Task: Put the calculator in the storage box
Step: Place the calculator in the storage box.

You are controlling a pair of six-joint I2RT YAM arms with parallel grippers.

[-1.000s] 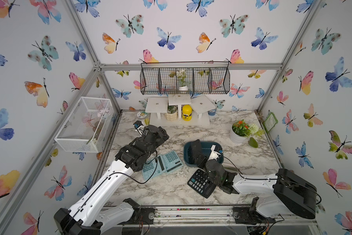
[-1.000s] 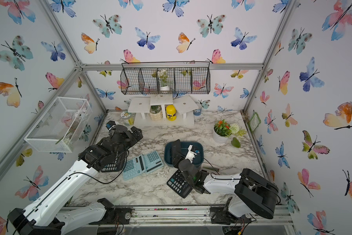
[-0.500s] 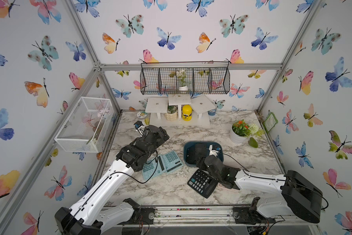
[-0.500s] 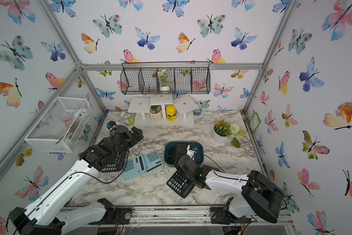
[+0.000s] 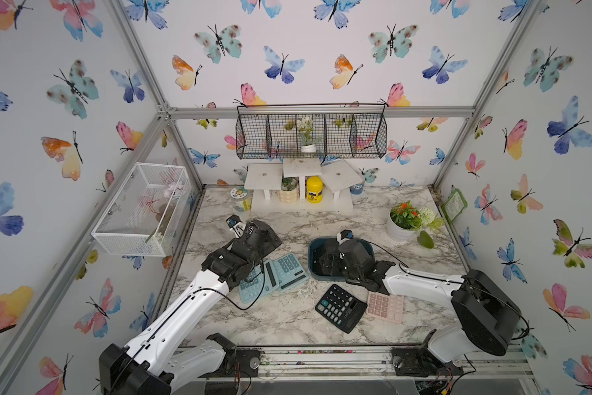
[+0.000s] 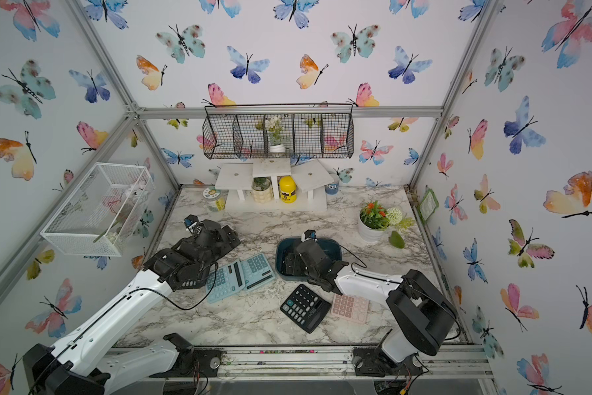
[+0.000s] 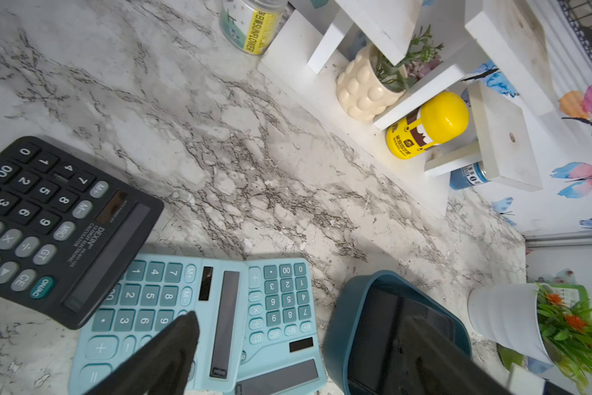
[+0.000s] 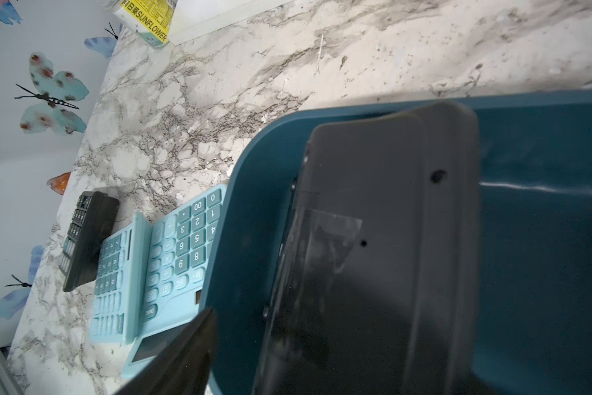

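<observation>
While the left gripper hangs unmoved and wide open over two blue calculators, the right gripper has turned and sunk a little over the storage box since a second ago. That move uncovered a pink keypad, and the jaws have spread wide. The calculator lies free and back-up inside the box, seemingly leaning on a wall. Readable: "DEXIN" on a black calculator, "SUNFLOWER" on a jar.
</observation>
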